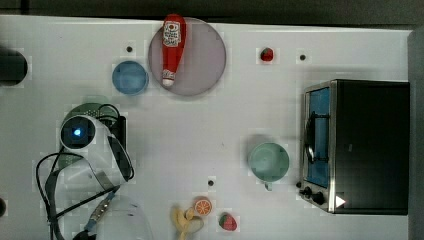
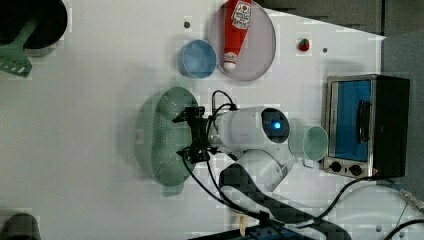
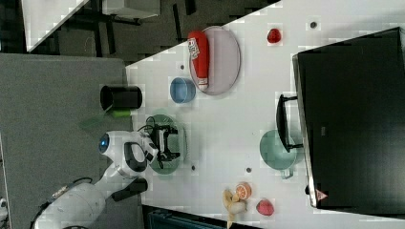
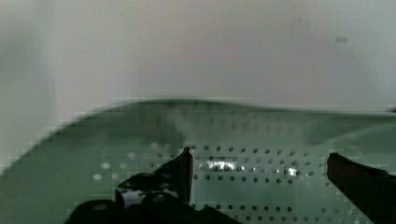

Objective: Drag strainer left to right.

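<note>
I have the gripper hanging over the strainer, fingers spread apart with nothing between them; in the wrist view the perforated floor of the basket shows in the gap. The strainer sits at the top view's left, mostly hidden there under the arm, with the blue bowl near it.

Judgement: the wide setting is there so the fingers can drop inside the basket or straddle its wall. A drag needs only a hook on the rim, not a lift. Whether the fingertips already touch the plastic, I cannot tell.

Judgement on the route: the table between the strainer and the green cup lies bare, which suits a sliding move. The cup stands just before the oven, so the drag should end short of it. The fruit pieces lie near the top view's lower edge, off a straight path.

Writing: the red ketchup bottle lies on the grey plate and carries a white label; its lettering is too small to read. The oven bears a small white triangle mark near its lower corner.
</note>
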You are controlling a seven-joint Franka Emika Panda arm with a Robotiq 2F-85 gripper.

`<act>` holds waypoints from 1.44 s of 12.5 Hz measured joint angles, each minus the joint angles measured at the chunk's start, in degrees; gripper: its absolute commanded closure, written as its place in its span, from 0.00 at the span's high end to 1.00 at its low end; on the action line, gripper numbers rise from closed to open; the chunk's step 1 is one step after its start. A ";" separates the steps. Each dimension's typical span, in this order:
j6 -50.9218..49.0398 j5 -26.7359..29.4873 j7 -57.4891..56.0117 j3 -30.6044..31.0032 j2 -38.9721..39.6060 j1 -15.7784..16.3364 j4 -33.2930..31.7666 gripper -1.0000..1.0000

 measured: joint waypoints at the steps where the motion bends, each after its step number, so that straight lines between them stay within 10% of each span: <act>1: -0.50 -0.90 0.84 -2.18 0.14 2.45 0.22 1.00; 10: -1.12 0.67 1.62 -7.13 -2.32 6.41 -1.01 1.00; 18: -2.57 0.38 -4.70 -10.71 -4.73 -2.16 -5.82 1.00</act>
